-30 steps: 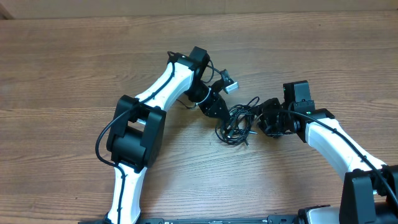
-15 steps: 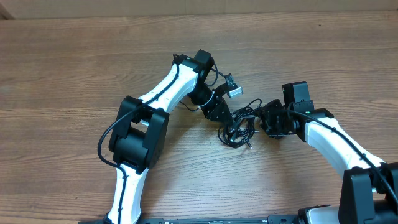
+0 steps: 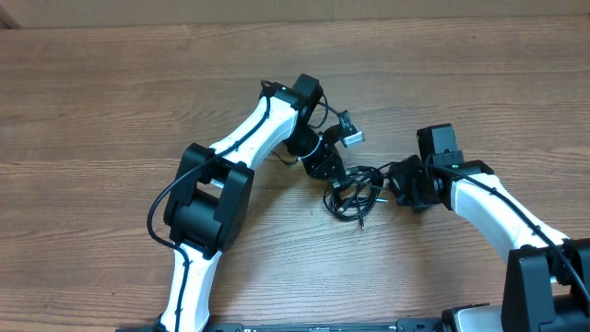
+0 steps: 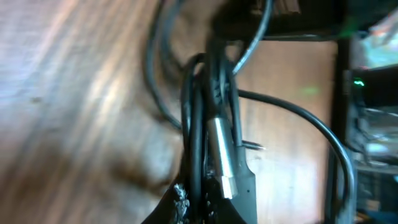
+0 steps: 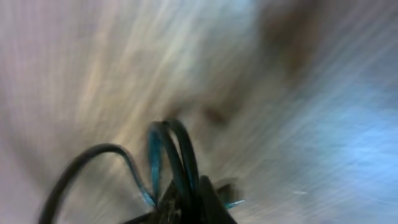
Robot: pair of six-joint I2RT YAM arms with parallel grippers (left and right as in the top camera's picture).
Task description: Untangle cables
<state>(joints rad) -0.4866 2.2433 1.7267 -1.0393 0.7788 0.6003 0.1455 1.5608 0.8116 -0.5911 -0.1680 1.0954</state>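
The right wrist view is badly smeared. Only a few dark loops of the thin black flexible cables point(image 5: 169, 155) can be made out, running down into the right gripper point(image 5: 186, 202), whose fingers are cut off at the bottom edge. From overhead, both sets of fingertips merge with the black cords and cannot be told apart from them.

The cables lie as a small knotted bunch on the brown wood-grain table point(image 3: 111, 111). Its long axis runs roughly left to right between the left gripper point(image 3: 329, 171) and the right gripper.

The left gripper is clamped on several strands. In its wrist view a silver cylindrical plug point(image 4: 221, 155) lies lengthwise along them, nearly upright in the picture. The right gripper is closed on the loops.
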